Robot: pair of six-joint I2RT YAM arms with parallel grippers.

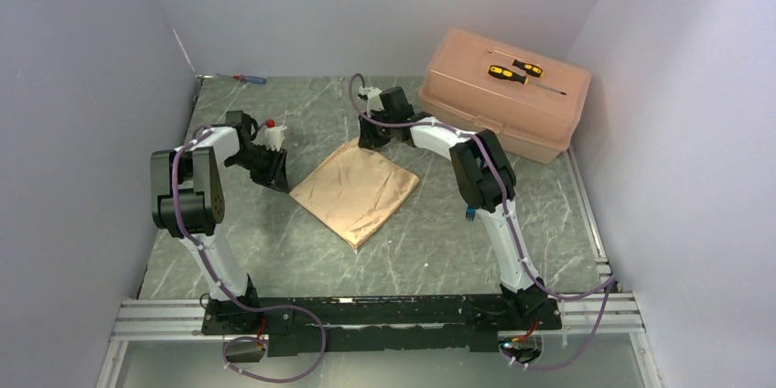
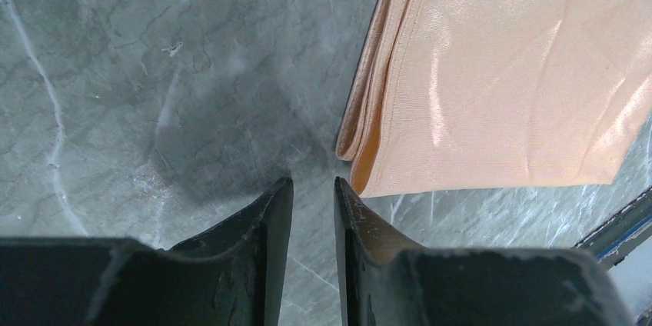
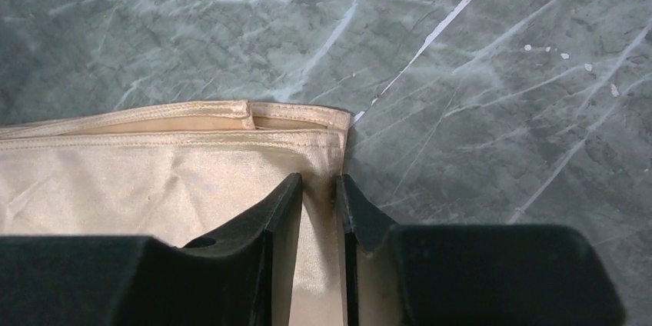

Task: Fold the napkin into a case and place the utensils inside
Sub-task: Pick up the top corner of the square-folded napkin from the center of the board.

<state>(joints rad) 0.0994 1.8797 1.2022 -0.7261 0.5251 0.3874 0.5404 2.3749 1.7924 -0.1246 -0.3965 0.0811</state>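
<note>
The right jaws are sitting nearly closed over the far corner of the napkin (image 1: 357, 191) on the tabletop (image 1: 274, 251), grip impossible to tell, while the left jaws are hovering slightly open and empty beside its left corner, so folding is likely underway, needing both corners pinched.

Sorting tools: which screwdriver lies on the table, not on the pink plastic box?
The red-and-blue screwdriver, by the grey table's far left edge; both yellow-and-black screwdrivers lie on the pink box's lid.

The box (image 1: 476, 109) stands behind and right of the napkin (image 1: 356, 191), two screwdrivers (image 1: 514, 72) on its lid; behind-left, seemingly another screwdriver (image 1: 249, 80).
</note>
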